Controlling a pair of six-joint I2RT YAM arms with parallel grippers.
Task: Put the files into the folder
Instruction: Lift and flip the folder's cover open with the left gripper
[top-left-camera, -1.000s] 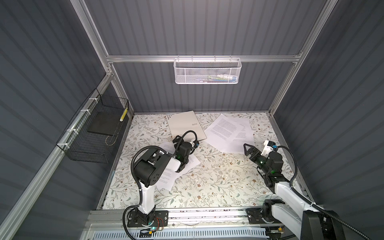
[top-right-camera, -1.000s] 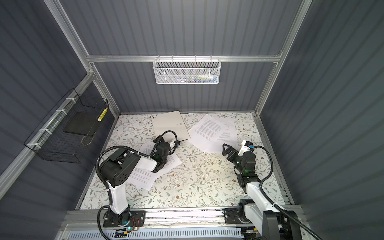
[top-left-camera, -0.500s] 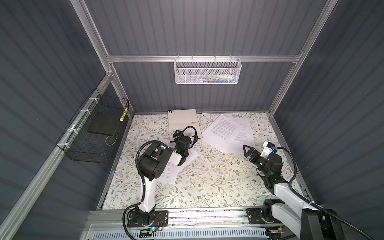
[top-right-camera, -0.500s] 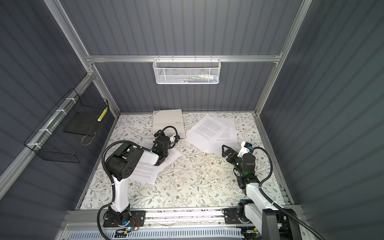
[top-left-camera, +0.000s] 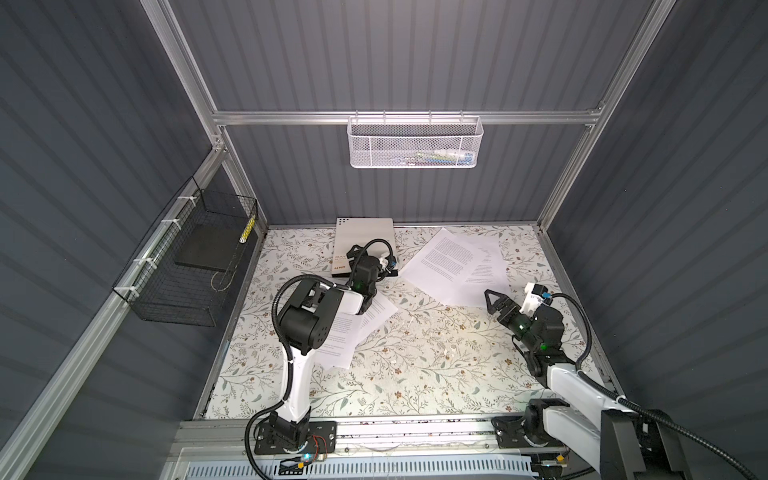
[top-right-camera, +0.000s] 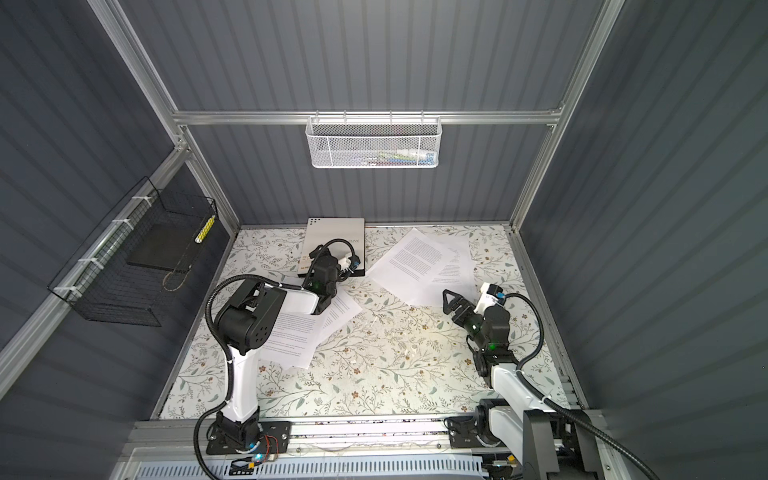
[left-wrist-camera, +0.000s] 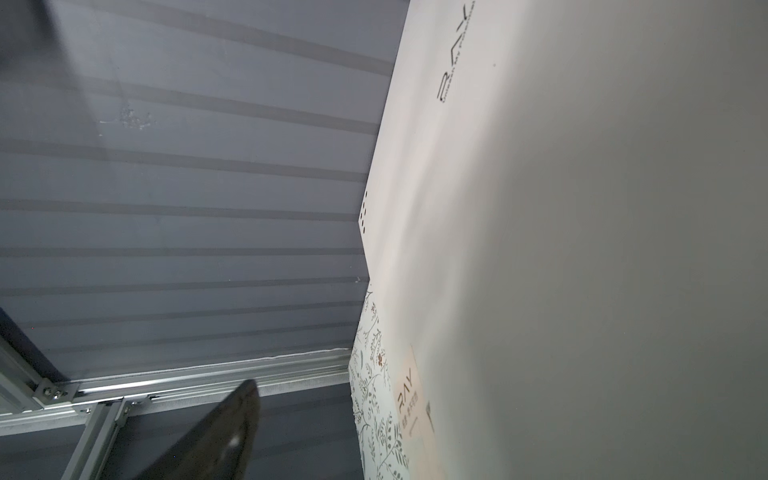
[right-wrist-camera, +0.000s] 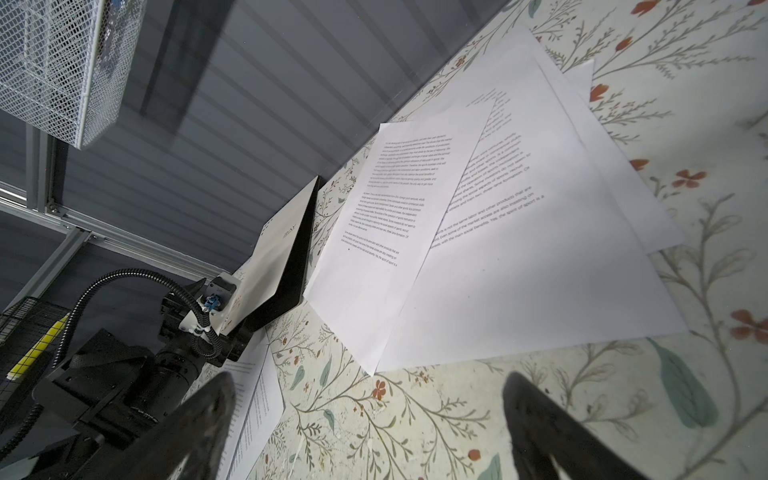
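At the left jaws, the grey RAY folder (top-left-camera: 365, 232) has swung square to the back wall, cover tipped up off its black inside; whether they pinch it I cannot tell. Right jaws gape just short of the printed sheets (top-left-camera: 453, 266), likely loaded next.

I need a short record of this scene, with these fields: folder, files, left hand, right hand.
folder: at the back of the table, grey cover lifted, black inside showing
files: one pile beside the folder, another partly under the left arm; none seen inside
left hand: at the folder's near edge; grip unclear
right hand: open, empty, near the right-side pile
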